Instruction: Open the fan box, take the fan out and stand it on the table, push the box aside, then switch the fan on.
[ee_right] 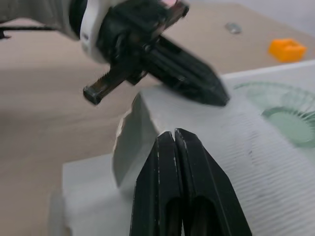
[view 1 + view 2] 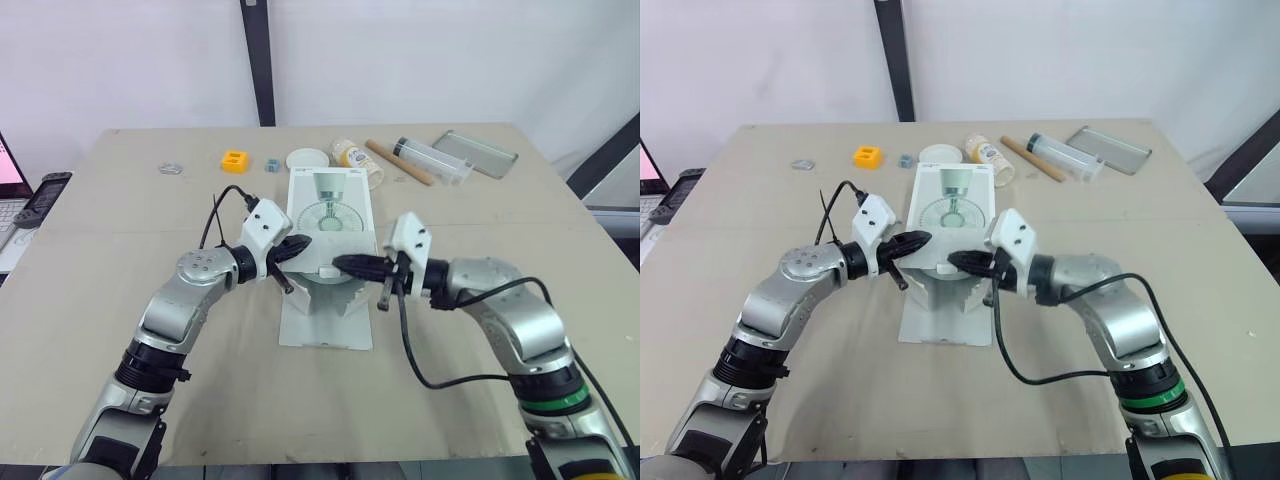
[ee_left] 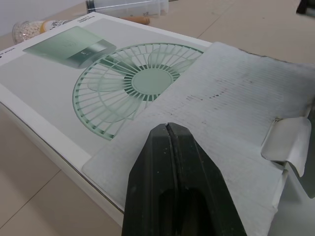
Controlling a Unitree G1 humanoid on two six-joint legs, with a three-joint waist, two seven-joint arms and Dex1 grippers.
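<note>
The fan box [image 2: 331, 215] lies flat in the middle of the table [image 2: 120, 300], its printed face up, showing a green fan picture. At the end nearer the robot a corrugated flap [image 3: 236, 98] is raised and bent back over the lower part of that picture, and more white card lies spread on the table below it.

Both grippers meet over this flap from opposite sides. The left gripper [image 2: 300, 247] has its two black fingers pressed together with nothing between them, tip resting on the flap. The right gripper [image 2: 342, 264] is closed the same way – fingers flush against each other – and points across the flap toward the left one, the two tips near each other.

Along the far edge of the table, well apart from the box, sit an orange block [image 2: 234, 159], a white round lid [image 2: 308, 159], a wooden stick [image 2: 398, 162] and a metal tray [image 2: 476, 152].
</note>
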